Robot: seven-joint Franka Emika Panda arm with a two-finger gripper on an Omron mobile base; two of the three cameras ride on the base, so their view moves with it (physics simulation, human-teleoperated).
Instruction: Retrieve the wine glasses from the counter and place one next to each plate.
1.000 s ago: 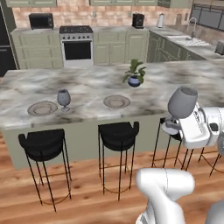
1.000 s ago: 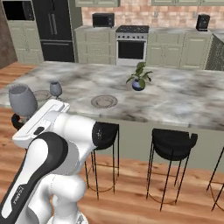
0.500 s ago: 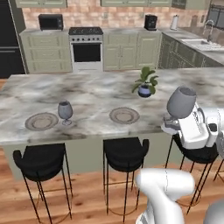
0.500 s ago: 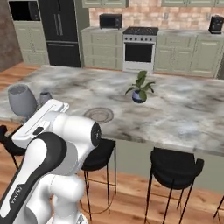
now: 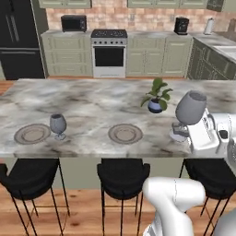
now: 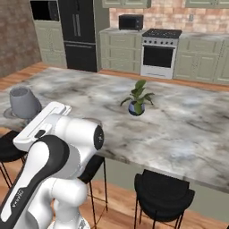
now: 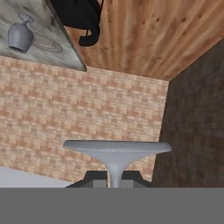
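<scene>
While the tool (image 5: 182,130) clamps the large dark-grey stemmed goblet (image 5: 190,108) by its stem, it rides upright, bound for the bare round tan plate (image 5: 125,133).

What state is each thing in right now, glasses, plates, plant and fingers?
Larger wine glass: clamped by its stem, upright, lifted off the counter.
Smaller wine glass: upright on the counter, right beside the left plate.
Middle plate: flat, no glass next to it yet.
Potted plant: upright, untouched.
Fingers: shut on the larger glass's stem.
</scene>
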